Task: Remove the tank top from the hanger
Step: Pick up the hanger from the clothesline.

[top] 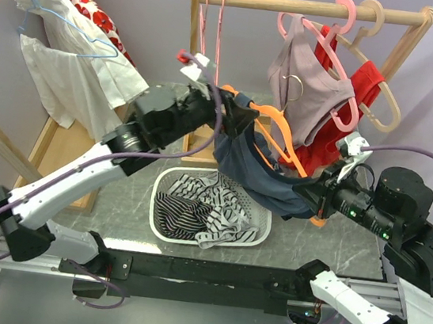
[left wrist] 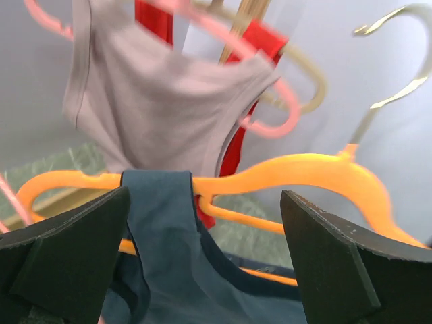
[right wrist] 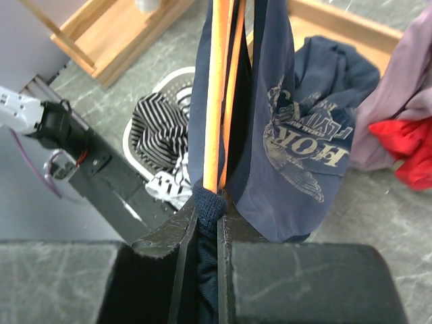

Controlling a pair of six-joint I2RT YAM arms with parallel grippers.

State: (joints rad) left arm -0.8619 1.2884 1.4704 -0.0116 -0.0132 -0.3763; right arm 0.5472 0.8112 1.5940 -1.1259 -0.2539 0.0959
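Note:
A navy tank top [top: 252, 167] with a gold print hangs on an orange hanger [top: 280, 134] in mid-air above the basket. My right gripper [top: 308, 194] is shut on the hanger's lower end, with navy fabric pinched between the jaws [right wrist: 209, 202]. In the right wrist view the orange hanger [right wrist: 217, 101] runs straight away from the jaws, the tank top [right wrist: 297, 148] draped beside it. My left gripper [top: 235, 115] is at the hanger's upper end, open wide. Between its fingers lies the tank top's strap [left wrist: 158, 223], looped over the hanger [left wrist: 304, 172]; neither finger touches it.
A white basket [top: 165, 203] with striped clothes sits under the tank top. Behind, a wooden rail [top: 301, 5] carries a mauve top [top: 306, 86] on a pink hanger and a red garment [top: 348, 131]. A white floral shirt [top: 71, 55] hangs at left above a wooden box [top: 57, 157].

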